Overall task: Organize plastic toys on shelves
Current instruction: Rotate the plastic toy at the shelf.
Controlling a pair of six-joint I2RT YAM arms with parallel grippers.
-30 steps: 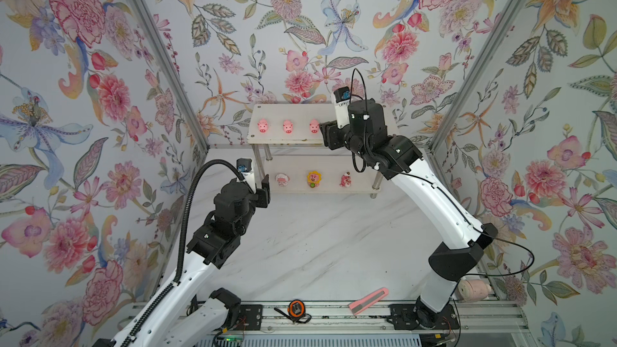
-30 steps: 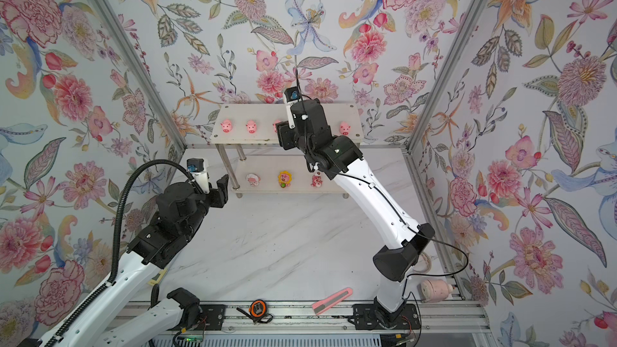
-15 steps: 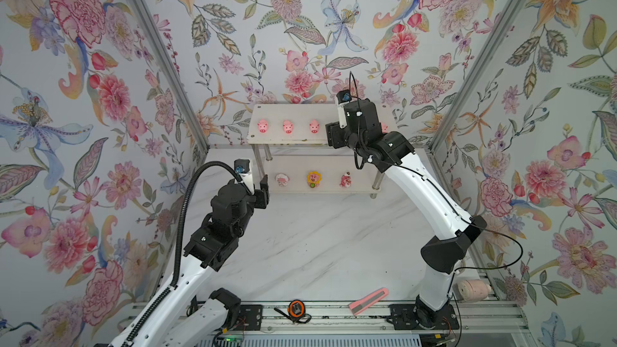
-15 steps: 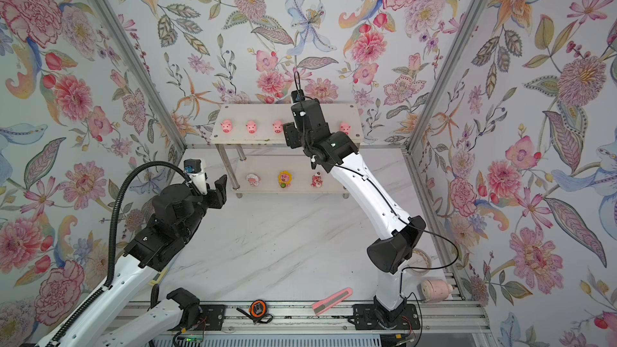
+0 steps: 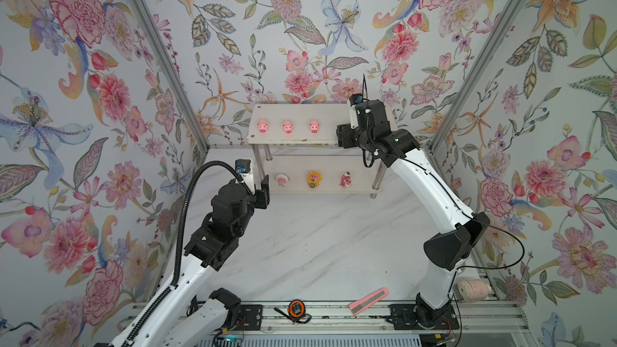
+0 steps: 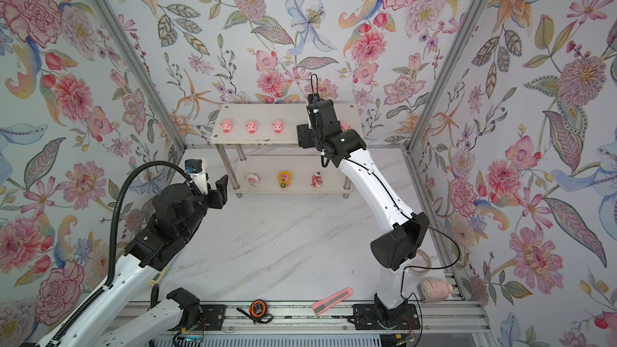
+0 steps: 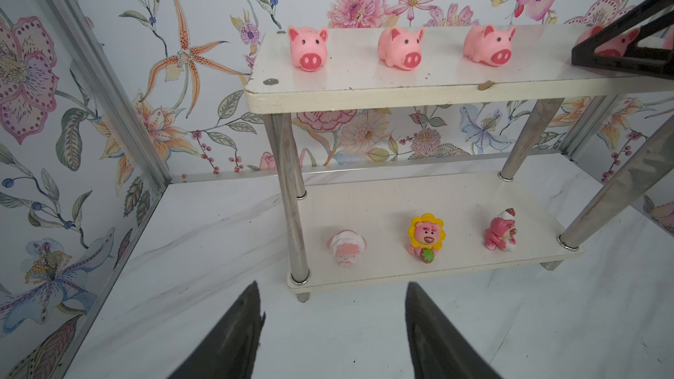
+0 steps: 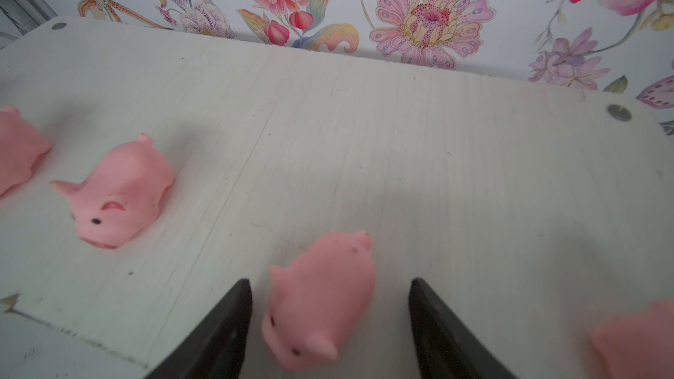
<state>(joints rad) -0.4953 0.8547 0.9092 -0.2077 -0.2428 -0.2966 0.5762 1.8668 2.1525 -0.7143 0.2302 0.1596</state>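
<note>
Pink pig (image 8: 321,300) within parted right end effector (image 8: 330,282); second pig (image 8: 120,195) alongside.

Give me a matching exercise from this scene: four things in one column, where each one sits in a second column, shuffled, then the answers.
Things
1. sunflower-maned figurine
2. leftmost pig
3. tape measure
4. red-pink figurine

Places
A. on the metal rail between the arm bases
B. left end of the top board
C. middle of the lower board
D. right end of the lower board

Pairs: 1-C, 2-B, 3-A, 4-D
</note>
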